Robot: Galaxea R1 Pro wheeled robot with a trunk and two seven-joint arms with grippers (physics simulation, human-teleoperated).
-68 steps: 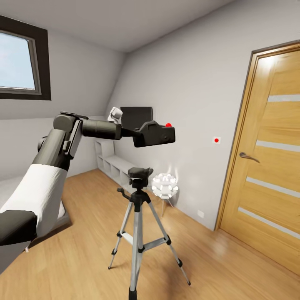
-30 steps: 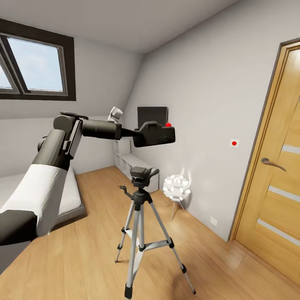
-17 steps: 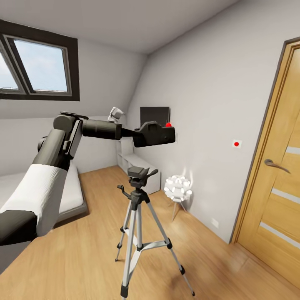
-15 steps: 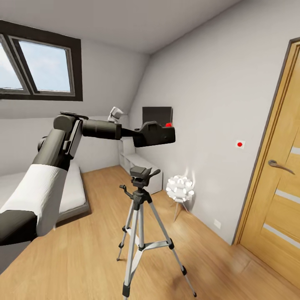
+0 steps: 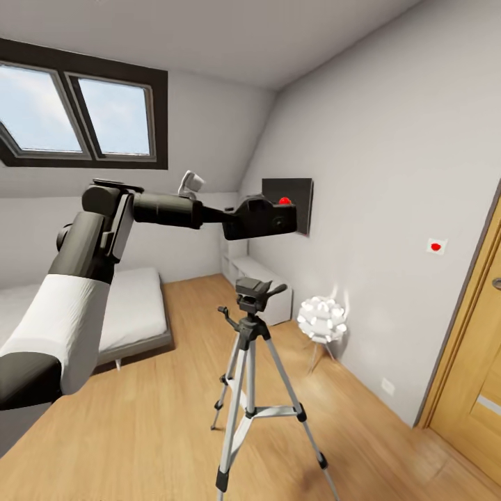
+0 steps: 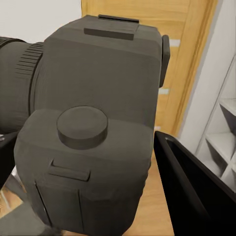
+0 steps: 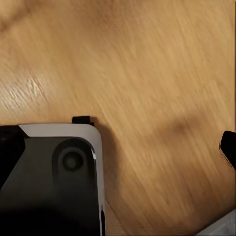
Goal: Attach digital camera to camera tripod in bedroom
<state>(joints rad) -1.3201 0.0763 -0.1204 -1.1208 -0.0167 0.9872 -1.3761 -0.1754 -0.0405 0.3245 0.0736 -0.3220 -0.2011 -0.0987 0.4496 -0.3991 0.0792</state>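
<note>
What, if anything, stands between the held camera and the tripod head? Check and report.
Nothing visible does. In the head view the left tool holds the digital camera up in the air, above the head of the camera tripod, and the space between them looks open, with no object crossing it. Depth alignment is hard to judge.

The light wood floor carries the tripod on its three spread legs, with the bed and a white lamp standing nearby.

Left gripper fingers hidden behind digital camera, so grip can't be read. Camera tripod front leg cut by frame bottom. Door cropped at right edge.
</note>
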